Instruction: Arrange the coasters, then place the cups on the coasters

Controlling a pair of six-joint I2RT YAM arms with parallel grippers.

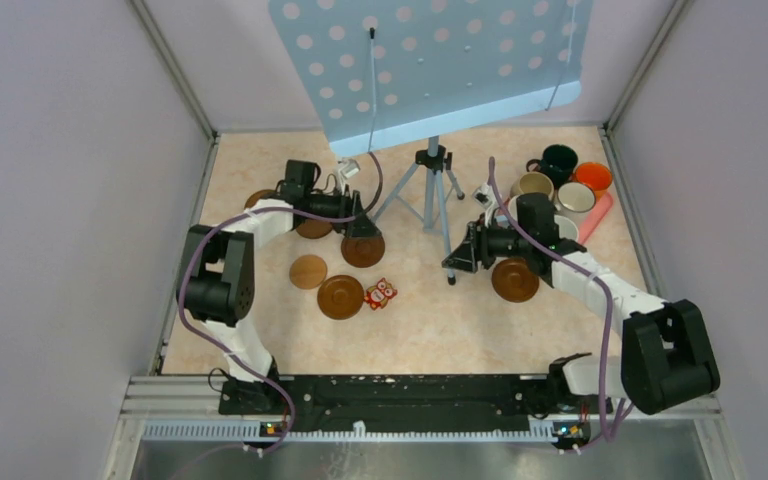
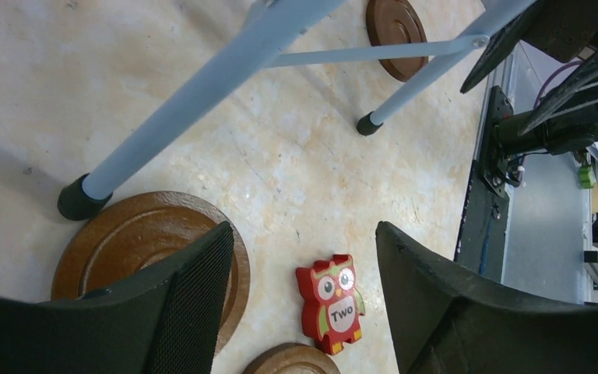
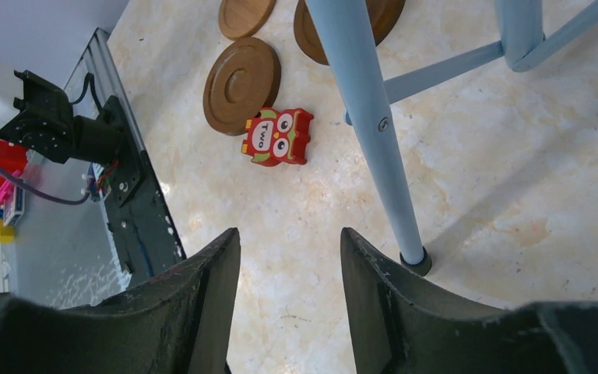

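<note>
L gripper (image 2: 304,234): jaws wide, empty; hovers low over table (image 1: 420,330), tips steeply tilted sideways.
R gripper (image 3: 290,234): jaws parted, narrower than L, nothing between.
near coaster (image 2: 148,249): dark brown disc, just at 6 o'clock of L tips in top view. Rim partly hidden under one finger (image 2: 195,288); contact or not, can't tell.
Axis: round, so no long axis. Flat wood w/ raised rim & dished centre, so prob. needs an edge pinch.
tan coaster (image 1: 308,271): smooth, lighter, at 7 o'clock of L gripper.
dark coaster (image 1: 341,297): also 7 o'clock, a bit farther.
lone coaster (image 1: 515,281): under R wrist, 4 o'clock of R tips.
Nearer arm: L for left group; R for lone disc & mugs.
cups (image 1: 560,160): glossy, bunched at 1 o'clock of R gripper, none on discs yet.
owl (image 2: 331,302): red painted block marked "Two", not a task item.
tripod leg (image 2: 202,86): pale blue tube; black foot (image 2: 74,199) just beside near coaster's rim, a likely snag.
</note>
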